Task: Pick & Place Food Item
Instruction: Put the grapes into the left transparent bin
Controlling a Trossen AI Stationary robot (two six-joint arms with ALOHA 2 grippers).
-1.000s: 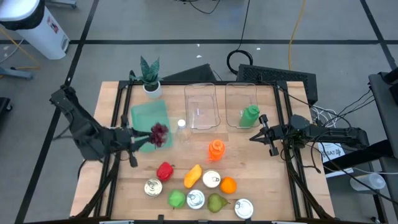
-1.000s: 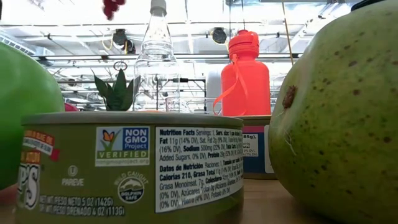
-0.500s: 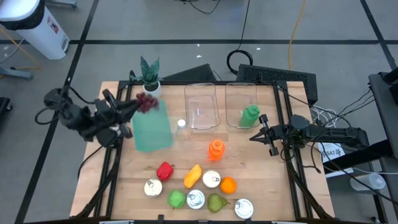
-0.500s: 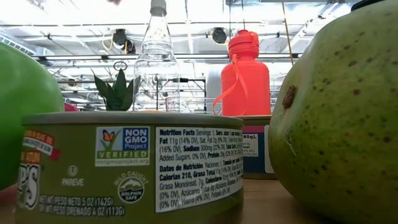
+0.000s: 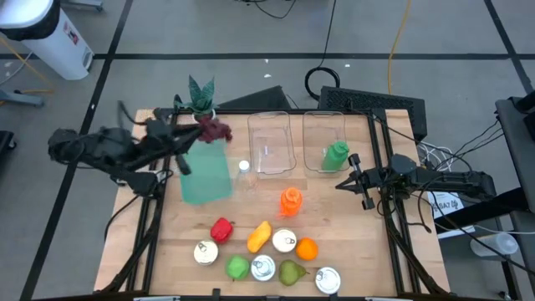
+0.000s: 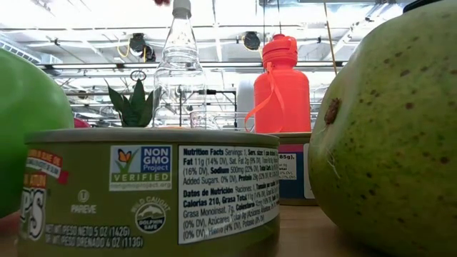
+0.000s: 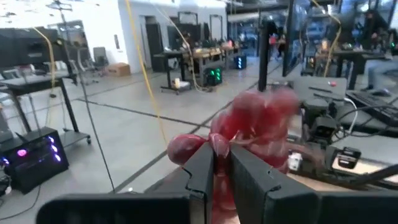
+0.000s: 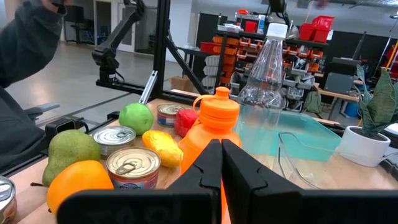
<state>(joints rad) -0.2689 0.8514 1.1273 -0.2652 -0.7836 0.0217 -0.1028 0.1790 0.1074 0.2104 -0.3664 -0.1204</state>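
Between the left gripper's (image 5: 203,132) fingers (image 7: 205,169) sits a bunch of red grapes (image 5: 214,130); the fingers are nearly closed on it, pinching it near its stem in the left wrist view. The grapes hang clear of the desk (image 5: 359,242), just beside the potted plant (image 5: 201,102) and over the far corner of the green tray (image 5: 203,170). The left arm reaches in high from the desk's left side.

Past these fingers, toward the right arm, lie two clear bins (image 5: 270,143), the farther one holding a green bottle (image 5: 336,155). A clear bottle (image 5: 243,170) and an orange bottle (image 5: 290,201) stand between the tray and the right gripper (image 5: 353,179).

The right gripper waits at the desk's right edge, its fingers (image 8: 205,168) pressed together on nothing. Ahead of them in the right wrist view are the orange bottle, cans (image 8: 132,165), a pear (image 8: 71,148), an orange (image 8: 78,184) and a green apple (image 8: 136,117).
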